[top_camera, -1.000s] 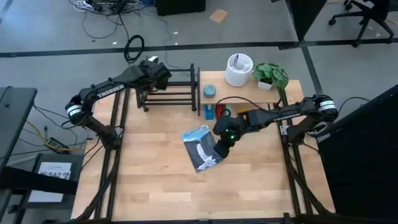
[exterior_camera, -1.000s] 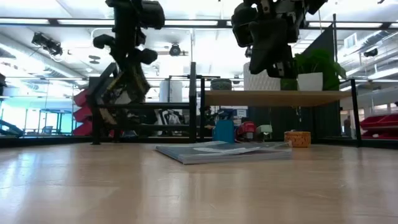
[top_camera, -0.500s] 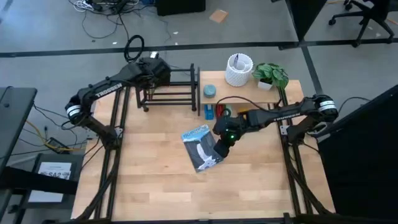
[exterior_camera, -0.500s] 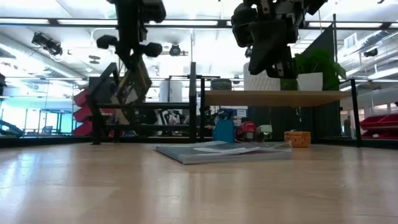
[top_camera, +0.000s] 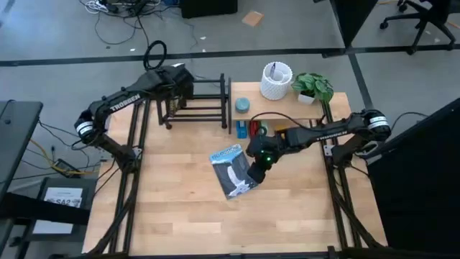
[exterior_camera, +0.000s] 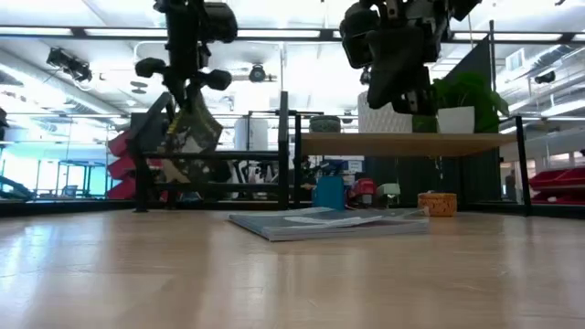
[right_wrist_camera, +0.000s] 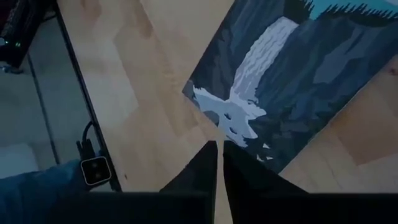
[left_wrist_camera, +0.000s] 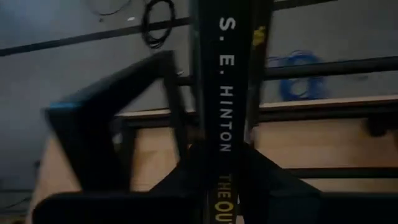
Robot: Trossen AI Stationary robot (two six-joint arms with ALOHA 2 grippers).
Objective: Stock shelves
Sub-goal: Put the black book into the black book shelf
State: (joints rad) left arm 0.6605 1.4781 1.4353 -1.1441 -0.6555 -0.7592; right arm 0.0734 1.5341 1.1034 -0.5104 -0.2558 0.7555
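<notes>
My left gripper (top_camera: 175, 85) is shut on a dark paperback (exterior_camera: 189, 135) with "S. E. HINTON" on its spine (left_wrist_camera: 225, 93). It holds the book over the left end of the black metal-bar rack (top_camera: 205, 103). A second book with a waterfall cover (top_camera: 231, 171) lies flat on the tabletop. My right gripper (right_wrist_camera: 219, 146) hovers shut well above this book's right edge and touches nothing. The light wooden board on black legs (top_camera: 287, 109) stands right of the rack. My left gripper pinches the paperback between its two fingers (left_wrist_camera: 267, 180), one on each cover beside the spine's lower part (left_wrist_camera: 224, 163). The fingers come from above, pointing down. The book hangs tilted below them among the rack's bars (exterior_camera: 238, 157); whether it touches a bar, I cannot tell.
On the wooden board stand a white cup (top_camera: 276, 79), a potted plant (top_camera: 312, 86) and a small blue-grey tin (top_camera: 242, 105). Under the board's front edge sit blue and red items (top_camera: 246, 129). Bare tabletop stretches along the near side (top_camera: 215, 223).
My left gripper has shifted slightly toward the table's left edge over the rack. The paperback it holds has swung with it and now hangs a little lower in the low view. My right arm has kept still.
</notes>
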